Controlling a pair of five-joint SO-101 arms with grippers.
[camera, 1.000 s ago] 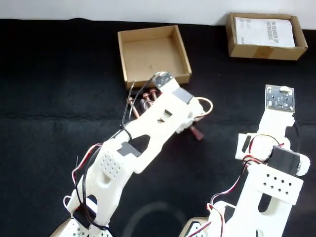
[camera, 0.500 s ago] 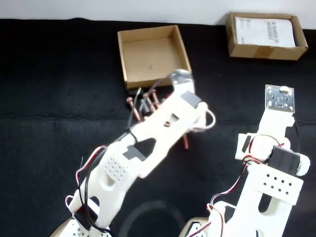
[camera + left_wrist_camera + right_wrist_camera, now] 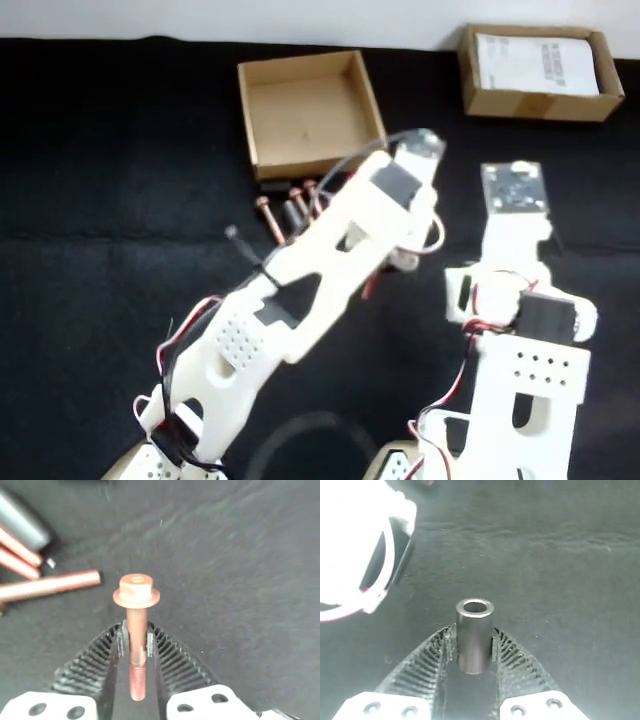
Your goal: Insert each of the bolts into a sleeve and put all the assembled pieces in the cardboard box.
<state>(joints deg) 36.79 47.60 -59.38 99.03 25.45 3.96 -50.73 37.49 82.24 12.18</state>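
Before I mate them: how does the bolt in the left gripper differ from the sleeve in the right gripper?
The bolt is copper-coloured; the sleeve is dark grey. The bolt is slim and solid, with a flanged head; the sleeve is stubby and hollow. Both are clamped: bolt in the left gripper, sleeve in the right gripper.

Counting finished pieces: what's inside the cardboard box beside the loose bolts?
Nothing visible: the cardboard box shows a bare floor, no assembled pieces. Its near wall may hide a thin strip of floor. Loose bolts lie outside, just in front.
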